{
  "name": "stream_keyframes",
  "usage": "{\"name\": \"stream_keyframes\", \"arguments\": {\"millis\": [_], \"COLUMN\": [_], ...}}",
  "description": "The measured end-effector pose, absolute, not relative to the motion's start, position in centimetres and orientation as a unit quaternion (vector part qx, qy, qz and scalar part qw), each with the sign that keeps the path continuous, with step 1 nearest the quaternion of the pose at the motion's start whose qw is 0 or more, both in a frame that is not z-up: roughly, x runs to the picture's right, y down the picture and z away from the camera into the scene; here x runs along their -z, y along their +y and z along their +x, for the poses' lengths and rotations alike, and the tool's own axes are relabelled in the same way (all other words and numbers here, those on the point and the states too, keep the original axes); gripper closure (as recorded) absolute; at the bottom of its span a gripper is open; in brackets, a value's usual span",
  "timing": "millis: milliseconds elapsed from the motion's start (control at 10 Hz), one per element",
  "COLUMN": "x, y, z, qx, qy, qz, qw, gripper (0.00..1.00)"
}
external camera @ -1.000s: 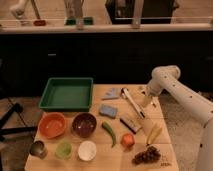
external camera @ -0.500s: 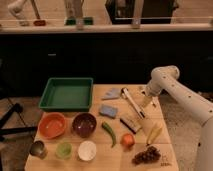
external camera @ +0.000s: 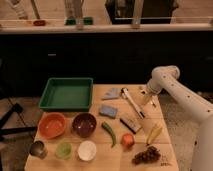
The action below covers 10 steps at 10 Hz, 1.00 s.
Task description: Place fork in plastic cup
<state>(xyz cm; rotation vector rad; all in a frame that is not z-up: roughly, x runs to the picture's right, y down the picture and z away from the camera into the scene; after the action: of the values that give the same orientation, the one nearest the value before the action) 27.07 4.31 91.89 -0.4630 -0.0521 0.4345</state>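
Note:
My gripper [external camera: 146, 95] is low over the far right part of the wooden table [external camera: 100, 160], at the end of the white arm [external camera: 175, 92]. A thin pale sliver [external camera: 149, 103] just below the gripper looks like the fork; I cannot tell if the gripper touches it. The pale green plastic cup [external camera: 63, 149] stands at the front left, between a shiny dark metal cup [external camera: 38, 149] and a white cup [external camera: 87, 150], far from the gripper.
A green tray [external camera: 65, 94] sits at the back left, with an orange bowl [external camera: 52, 125] and a dark bowl [external camera: 84, 124] before it. A long white-handled utensil [external camera: 131, 103], blue sponge [external camera: 107, 110], black brush [external camera: 131, 124], green chili [external camera: 109, 133], orange fruit [external camera: 128, 140], banana [external camera: 154, 133] and grapes [external camera: 148, 155] lie mid-right.

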Motion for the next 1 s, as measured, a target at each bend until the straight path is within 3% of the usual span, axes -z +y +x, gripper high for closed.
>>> {"name": "stream_keyframes", "arguments": {"millis": [1000], "x": [-95.5], "y": [5.8], "z": [31.5], "qx": [-0.261], "qy": [-0.025], "qz": [-0.254], "qw": [0.931], "gripper": [0.20]}}
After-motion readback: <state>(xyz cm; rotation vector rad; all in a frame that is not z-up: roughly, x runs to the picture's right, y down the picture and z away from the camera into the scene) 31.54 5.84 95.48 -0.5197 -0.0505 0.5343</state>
